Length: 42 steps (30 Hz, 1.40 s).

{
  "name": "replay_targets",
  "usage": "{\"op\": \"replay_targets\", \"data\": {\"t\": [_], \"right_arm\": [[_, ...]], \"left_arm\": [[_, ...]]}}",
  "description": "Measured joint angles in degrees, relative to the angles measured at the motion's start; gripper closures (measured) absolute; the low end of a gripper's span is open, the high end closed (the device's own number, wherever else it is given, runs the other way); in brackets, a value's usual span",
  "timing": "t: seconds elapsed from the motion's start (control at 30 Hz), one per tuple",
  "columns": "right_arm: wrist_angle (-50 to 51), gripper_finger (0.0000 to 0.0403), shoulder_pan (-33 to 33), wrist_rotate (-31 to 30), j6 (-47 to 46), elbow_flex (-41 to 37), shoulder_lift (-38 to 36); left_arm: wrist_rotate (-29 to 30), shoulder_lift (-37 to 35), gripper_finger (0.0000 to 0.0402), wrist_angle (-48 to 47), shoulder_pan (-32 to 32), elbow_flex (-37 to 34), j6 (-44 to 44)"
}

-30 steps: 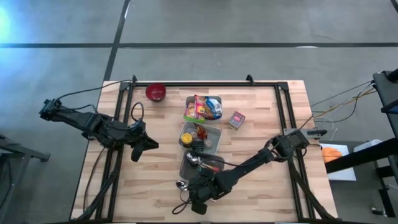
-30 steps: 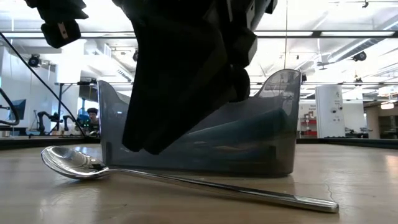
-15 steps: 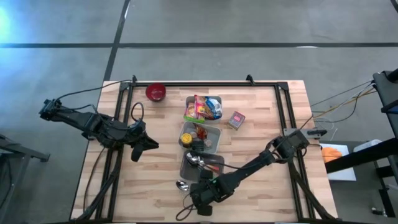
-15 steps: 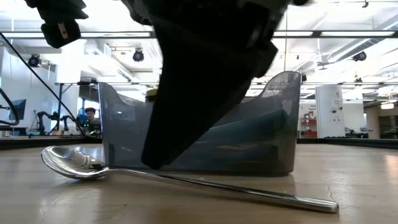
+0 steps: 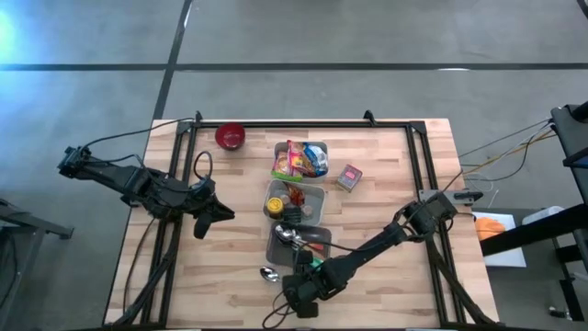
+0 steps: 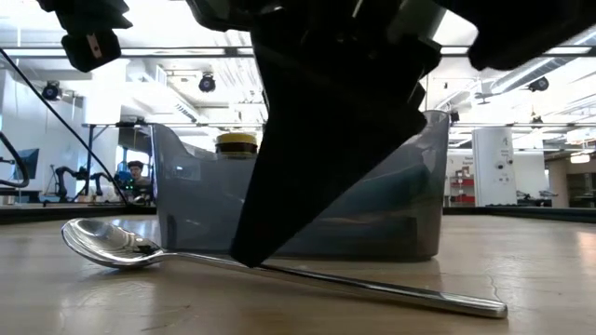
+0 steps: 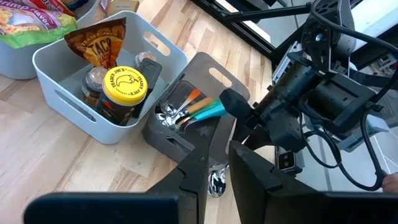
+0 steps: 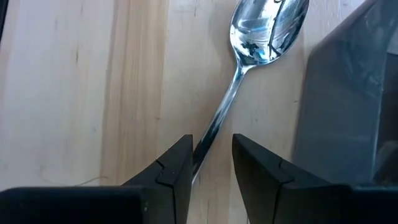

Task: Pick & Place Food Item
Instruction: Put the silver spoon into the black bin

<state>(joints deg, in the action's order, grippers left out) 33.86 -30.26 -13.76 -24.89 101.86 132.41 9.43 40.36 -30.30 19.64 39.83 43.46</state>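
The right gripper (image 8: 211,163) hangs low at the table's near edge, fingers narrowly parted; the left gripper (image 5: 204,223) waits left.

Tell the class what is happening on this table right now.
The right gripper is low over a metal spoon lying on the wooden table, beside a dark grey bin of utensils. Its fingers are slightly apart and straddle the spoon's handle, which has not been lifted. The left gripper waits over the table's left side, holding nothing. A light grey bin with a yellow-lidded jar stands next to the dark one.
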Motion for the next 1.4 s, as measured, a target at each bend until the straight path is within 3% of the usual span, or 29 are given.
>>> {"op": "replay_targets", "data": {"t": [0.47, 1.27, 1.4], "right_arm": [[0.1, 0.0294, -1.3, 0.1, 9.5, -0.3, 0.0], [0.0, 0.0294, -1.4, 0.2, 8.9, -1.4, 0.6], [0.0, 0.0317, -1.4, 0.3, 8.7, -1.4, 0.6]], "left_arm": [[0.0, 0.0, 0.0335, 0.0, 0.0, 0.0, 0.0], [0.0, 0.0, 0.0335, 0.0, 0.0, 0.0, 0.0], [0.0, 0.0, 0.0335, 0.0, 0.0, 0.0, 0.0]]}}
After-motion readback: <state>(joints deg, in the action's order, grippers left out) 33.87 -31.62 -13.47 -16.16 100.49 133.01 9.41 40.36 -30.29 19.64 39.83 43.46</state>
